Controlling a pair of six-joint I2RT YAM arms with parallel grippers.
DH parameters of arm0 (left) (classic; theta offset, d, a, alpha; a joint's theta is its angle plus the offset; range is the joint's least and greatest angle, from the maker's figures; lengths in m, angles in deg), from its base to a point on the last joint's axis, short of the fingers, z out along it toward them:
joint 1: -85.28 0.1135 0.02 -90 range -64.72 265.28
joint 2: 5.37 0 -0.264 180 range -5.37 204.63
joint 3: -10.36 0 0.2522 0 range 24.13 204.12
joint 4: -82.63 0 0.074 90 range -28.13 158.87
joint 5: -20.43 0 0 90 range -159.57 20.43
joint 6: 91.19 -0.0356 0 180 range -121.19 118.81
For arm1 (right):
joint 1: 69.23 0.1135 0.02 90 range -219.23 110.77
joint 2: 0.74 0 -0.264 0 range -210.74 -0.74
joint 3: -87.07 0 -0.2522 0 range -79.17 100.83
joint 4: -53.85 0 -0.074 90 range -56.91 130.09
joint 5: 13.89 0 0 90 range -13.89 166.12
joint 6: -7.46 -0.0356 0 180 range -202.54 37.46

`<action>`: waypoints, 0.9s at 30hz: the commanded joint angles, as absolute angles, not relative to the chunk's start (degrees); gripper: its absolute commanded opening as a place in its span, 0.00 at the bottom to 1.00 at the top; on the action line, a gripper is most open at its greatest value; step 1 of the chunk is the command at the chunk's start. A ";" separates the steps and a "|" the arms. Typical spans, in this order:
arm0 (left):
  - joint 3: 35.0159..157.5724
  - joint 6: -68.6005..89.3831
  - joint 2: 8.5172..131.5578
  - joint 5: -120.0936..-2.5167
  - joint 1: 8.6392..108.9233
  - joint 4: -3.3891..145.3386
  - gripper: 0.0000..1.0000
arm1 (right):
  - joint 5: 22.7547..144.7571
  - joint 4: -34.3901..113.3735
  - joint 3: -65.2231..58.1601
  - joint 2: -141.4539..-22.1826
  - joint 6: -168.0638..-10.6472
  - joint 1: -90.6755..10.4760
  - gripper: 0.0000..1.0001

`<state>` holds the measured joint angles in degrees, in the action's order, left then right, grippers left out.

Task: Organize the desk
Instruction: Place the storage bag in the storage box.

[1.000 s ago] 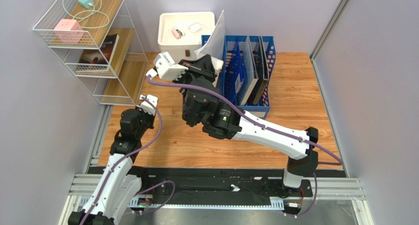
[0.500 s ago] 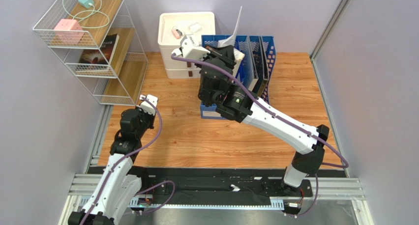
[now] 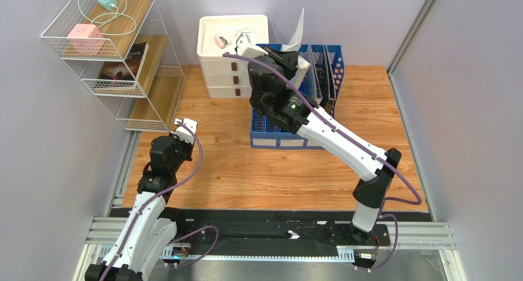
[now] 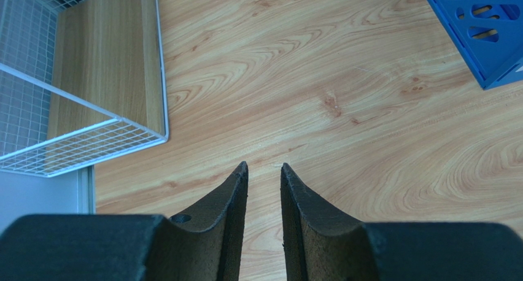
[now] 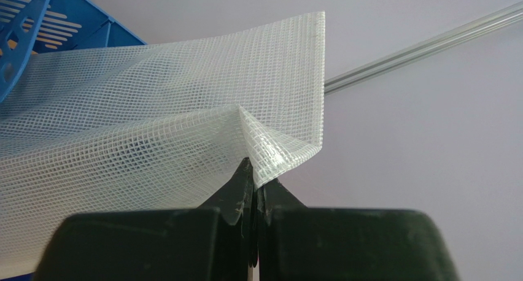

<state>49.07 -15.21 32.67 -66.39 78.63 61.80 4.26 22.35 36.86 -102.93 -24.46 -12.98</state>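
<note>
Your right gripper [image 5: 255, 173] is clamped on an edge of the floppy translucent white grid-woven plastic sleeve [image 5: 153, 127], held upright just above the rigid blue slotted plastic file rack [image 3: 288, 137] at the far side of the light orange-brown wooden desk [image 3: 245, 177]. The slots run away from you, so align the sleeve lengthwise. Your left gripper [image 4: 264, 177], slightly apart and empty, hangs well off.

mesh pouch [image 5: 135, 127], left part off-frame
</note>
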 commanded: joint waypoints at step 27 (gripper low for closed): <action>51.02 -16.04 33.22 -64.73 79.04 62.46 0.33 | 11.60 -2.28 58.38 -117.10 -49.50 -15.88 0.26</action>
<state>49.07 -15.41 33.11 -65.56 78.63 61.78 10.58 -1.91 53.56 -116.00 -47.17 -16.39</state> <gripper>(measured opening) 0.328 0.207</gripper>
